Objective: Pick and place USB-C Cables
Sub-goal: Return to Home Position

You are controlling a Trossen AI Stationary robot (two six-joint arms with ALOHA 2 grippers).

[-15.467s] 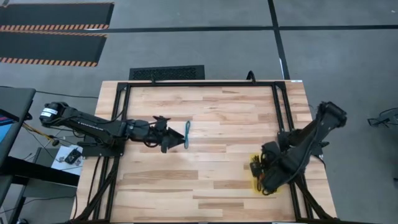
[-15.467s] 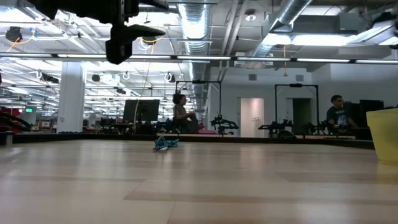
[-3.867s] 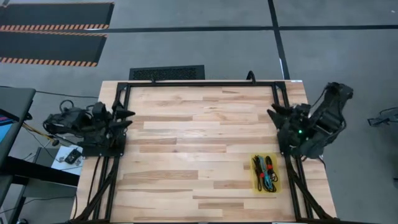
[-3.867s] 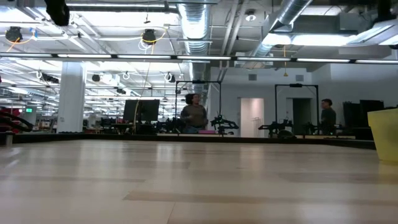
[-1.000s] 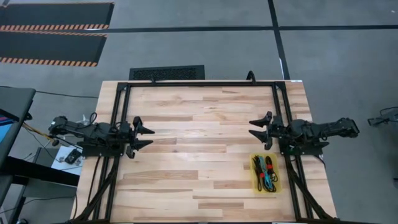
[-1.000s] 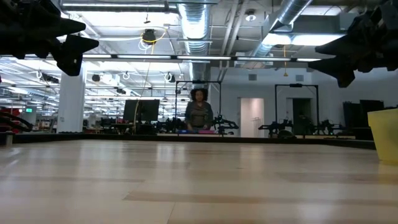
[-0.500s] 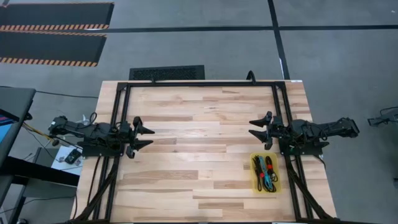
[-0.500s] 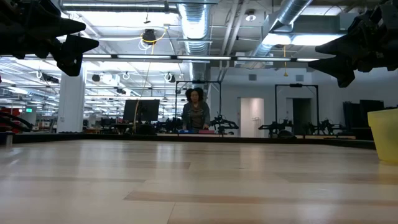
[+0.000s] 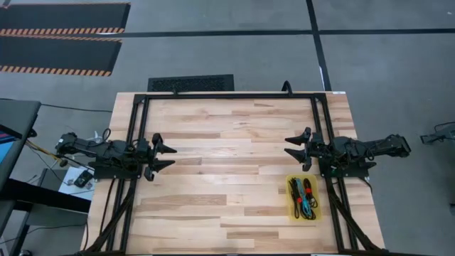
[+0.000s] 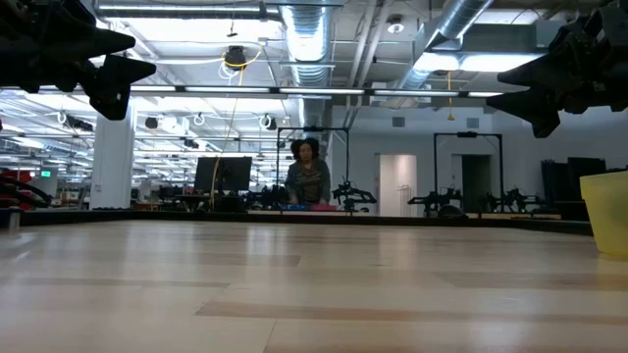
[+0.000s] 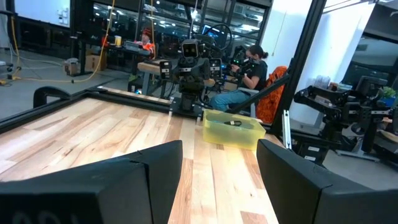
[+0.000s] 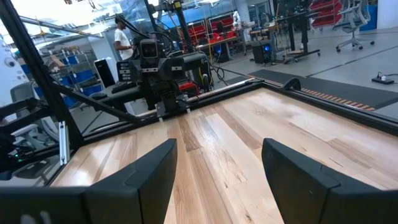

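Note:
The USB-C cables [image 9: 304,197], black, red and light blue bundles, lie together inside a yellow tray [image 9: 291,207] on the table's near right. My left gripper [image 9: 169,156] hovers level over the table's left edge, open and holding nothing. My right gripper [image 9: 289,148] hovers level at the right edge, just beyond the tray's far side, open and holding nothing. The two grippers point at each other across the table. In the left wrist view the tray [image 11: 232,129] shows a dark cable end inside.
The wooden tabletop [image 9: 227,163] between the two grippers is bare planks inside a black frame [image 9: 227,96]. Beyond the far edge, a person [image 10: 308,180] stands in the room. The tray's wall [image 10: 604,210] shows at the right in the low view.

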